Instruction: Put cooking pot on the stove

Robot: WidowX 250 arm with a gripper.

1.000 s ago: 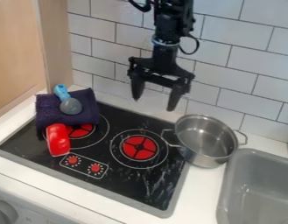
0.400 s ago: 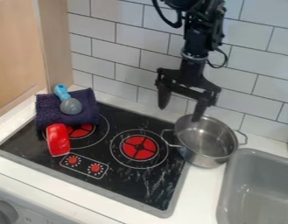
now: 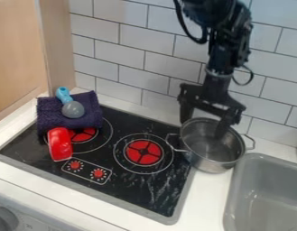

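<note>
Steel cooking pot [image 3: 212,165] upright at the 3 o'clock edge of the black stove [image 3: 141,187].
Lidless, handles at 9 and 3 o'clock, the former over the flat, red-burnered top.

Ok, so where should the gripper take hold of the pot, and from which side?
Probably by the rim on the stove side, from above, one finger inside and one outside. The pot stands upright, mouth up, with a thin wall to pinch, and the gripper points down, open. The loop handles look slimmer, so likely harder to catch.
</note>
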